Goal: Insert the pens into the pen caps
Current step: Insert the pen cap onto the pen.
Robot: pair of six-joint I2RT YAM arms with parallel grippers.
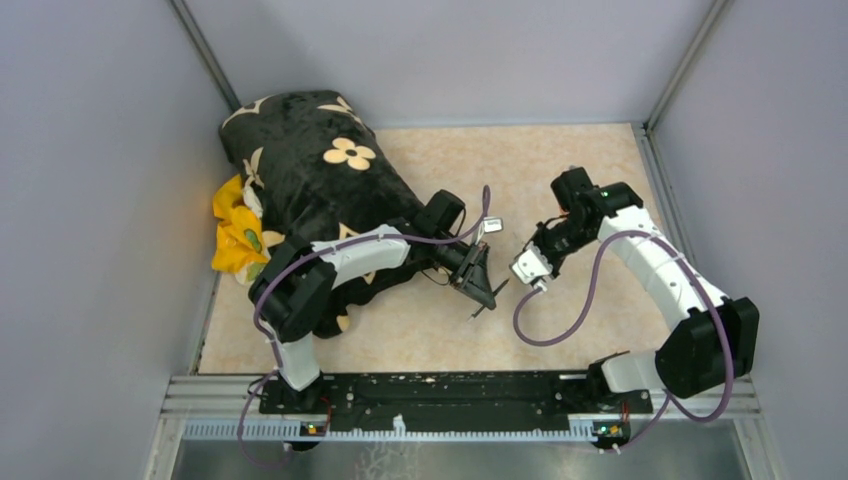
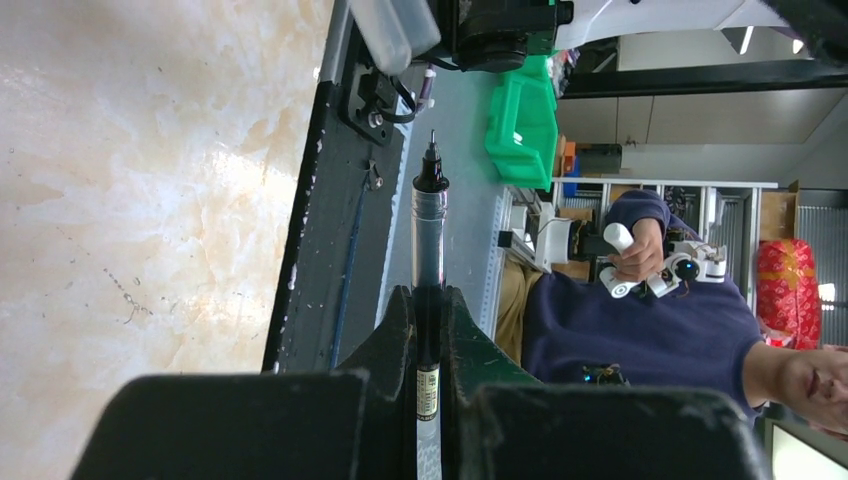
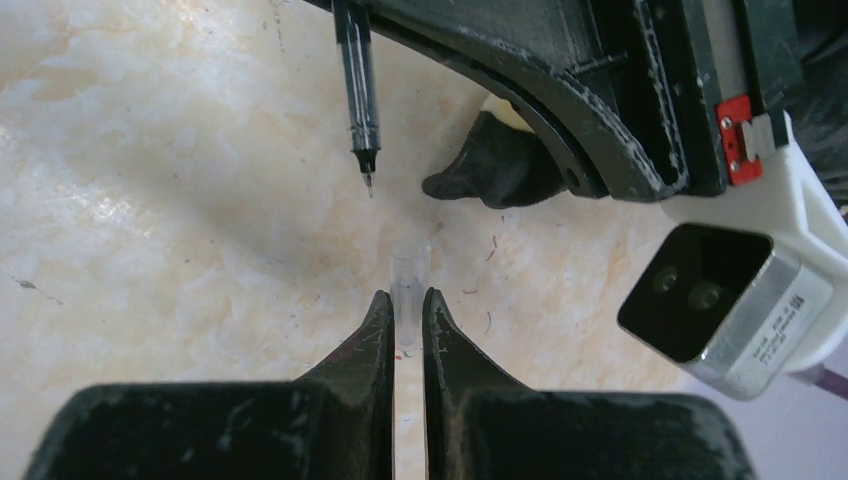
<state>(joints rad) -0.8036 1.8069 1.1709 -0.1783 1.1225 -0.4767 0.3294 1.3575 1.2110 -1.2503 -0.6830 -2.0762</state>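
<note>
The pen pinched in the left claw is aimed just beside the cap pinched in the right claw.

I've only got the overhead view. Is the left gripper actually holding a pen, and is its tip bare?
Observer: Yes. The left gripper is shut on a thin pen, its dark tip uncapped.
Operator: Does the right one have a cap?
Observer: Yes, the right gripper pinches a small clear cap that sticks out beyond its jaws.
Operator: Lined up?
Observer: Not yet. In the right wrist view the pen tip is apart from the cap, off to its left.
</note>
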